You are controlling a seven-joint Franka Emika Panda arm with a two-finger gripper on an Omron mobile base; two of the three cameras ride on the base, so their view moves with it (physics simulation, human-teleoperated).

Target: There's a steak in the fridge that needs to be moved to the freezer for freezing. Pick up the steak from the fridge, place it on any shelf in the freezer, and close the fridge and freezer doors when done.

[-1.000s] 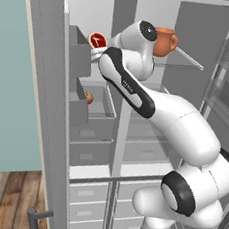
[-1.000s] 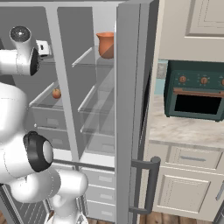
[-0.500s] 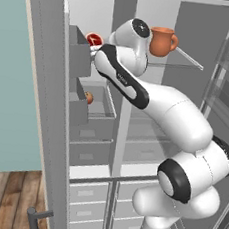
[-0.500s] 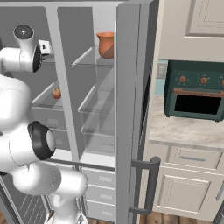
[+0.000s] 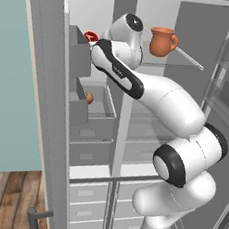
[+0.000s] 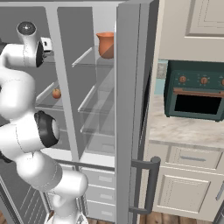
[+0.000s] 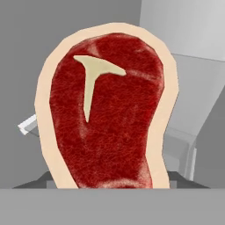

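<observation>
The steak (image 7: 105,123), red with a tan fat rim and a white T-shaped bone mark, sits right in front of the hand camera and hides the fingertips. In the left base view the steak (image 5: 91,35) is a small red patch at the end of my gripper (image 5: 93,39), which is shut on it. The gripper is high in the freezer (image 5: 91,134), the left compartment with grey bins, beside an upper bin (image 5: 78,57). The fridge (image 6: 94,98) with glass shelves is the right compartment. The plain freezer door (image 5: 42,103) and the fridge door (image 6: 129,109) both stand open.
A terracotta jug (image 5: 162,41) stands on the fridge's top glass shelf. A small orange fruit (image 5: 89,97) lies on a lower freezer shelf. Kitchen cabinets, a counter (image 6: 192,129) and a green oven (image 6: 197,96) are to the right of the appliance.
The arm has carried the steak a little left and upward, deeper into the top of the freezer compartment. The doors, jug and fruit have not moved.
</observation>
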